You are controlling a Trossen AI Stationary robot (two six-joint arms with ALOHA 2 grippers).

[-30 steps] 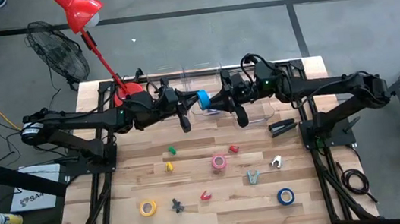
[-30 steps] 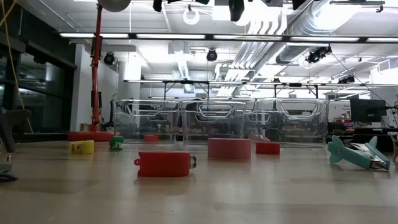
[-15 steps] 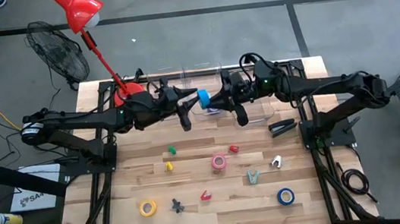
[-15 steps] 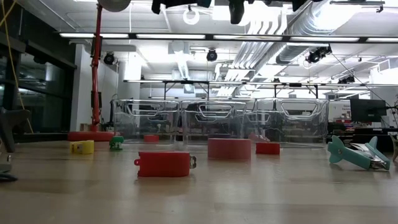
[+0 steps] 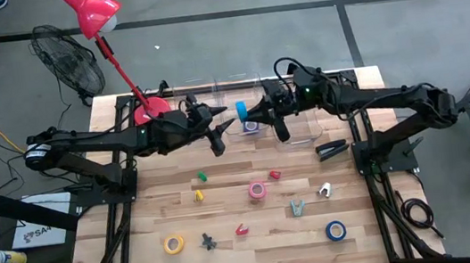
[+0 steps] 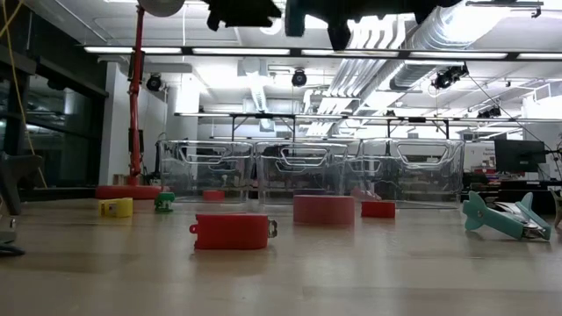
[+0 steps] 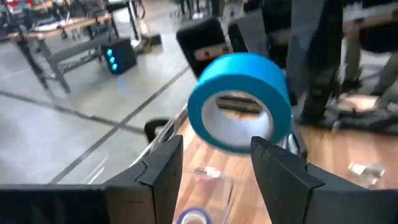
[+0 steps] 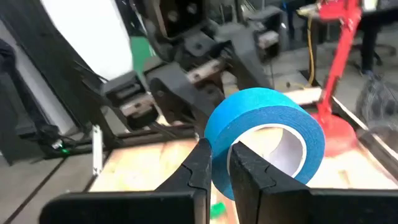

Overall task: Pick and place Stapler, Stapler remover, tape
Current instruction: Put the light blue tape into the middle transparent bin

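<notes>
A blue tape roll hangs in the air over the clear bins at the table's far edge, with my right gripper shut on it. My left gripper stands open just left of the roll, its fingers on either side and short of the blue tape roll. On the table lie a black stapler, a pink tape roll, a yellow one, another blue one and several small staple removers, such as the teal one. My right gripper pinches the ring's wall between its two fingers, one finger on the outer face and the other on the side of the open centre. The fingers come nearly level from the table's right. The roll is lifted clear, its opening tilted sideways.
A red lamp's base and slanting pole stand at the far left corner. A purple roll lies in a clear bin below the grippers. In the low view a red remover and the pink roll lie mid-table.
My left gripper has opened and let go of the blue roll, which stays in my right gripper. My right gripper has swung a little toward the table's far edge with the roll. Both grippers have tipped slightly downward.
</notes>
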